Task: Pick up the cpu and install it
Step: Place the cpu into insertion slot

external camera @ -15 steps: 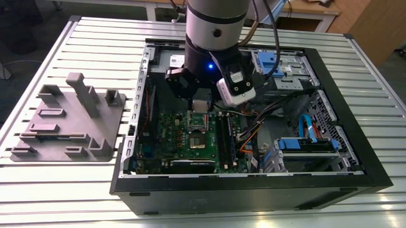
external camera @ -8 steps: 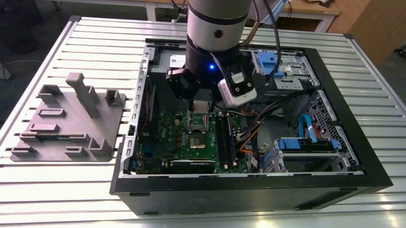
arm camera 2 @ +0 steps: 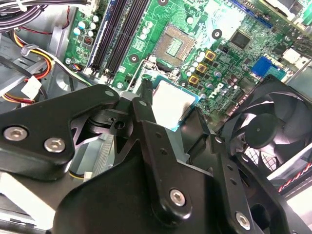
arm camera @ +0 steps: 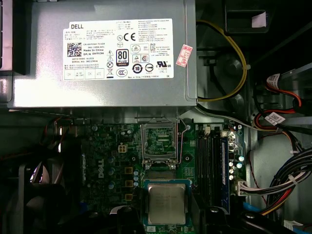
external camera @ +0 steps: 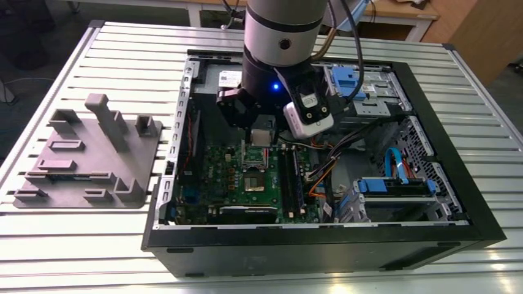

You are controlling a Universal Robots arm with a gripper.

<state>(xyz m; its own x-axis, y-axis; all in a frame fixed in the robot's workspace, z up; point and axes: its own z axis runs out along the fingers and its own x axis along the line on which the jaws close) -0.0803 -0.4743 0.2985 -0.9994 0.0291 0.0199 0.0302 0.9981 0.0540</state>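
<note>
Standing how, that arm (external camera: 282, 30)?
— Nearly upright in the exterior view. Its grey wrist comes down from the top edge into the open case (external camera: 327, 236), which lies on the slatted tabletop (external camera: 82, 245). A white camera (external camera: 309, 117) rides on the wrist's side.
— And the end effector (external camera: 259, 138)?
— Pointing down at the green motherboard (external camera: 217, 162), above its far part, near the power supply (arm camera: 97, 92). Its black fingers (arm camera 2: 146, 117) are clamped on the cpu (arm camera: 166, 204), one on each of two opposite edges.
— So the cpu is off the board?
— Yes, held flat above it, silver top facing both wrist views. The socket (arm camera: 158, 139) has its contacts bare inside a metal frame. In the first wrist view it lies between the cpu and the power supply, near the cpu but apart from it.
— Anything else close by?
— A black fan (arm camera 2: 268, 126) sits beside the fingers in the second wrist view. Memory slots (arm camera: 209, 156) run next to the socket, and cable bundles (arm camera: 282, 180) lie along the case's side. A grey fixture (external camera: 90, 159) sits on the tabletop beside the case, on the exterior view's left.
</note>
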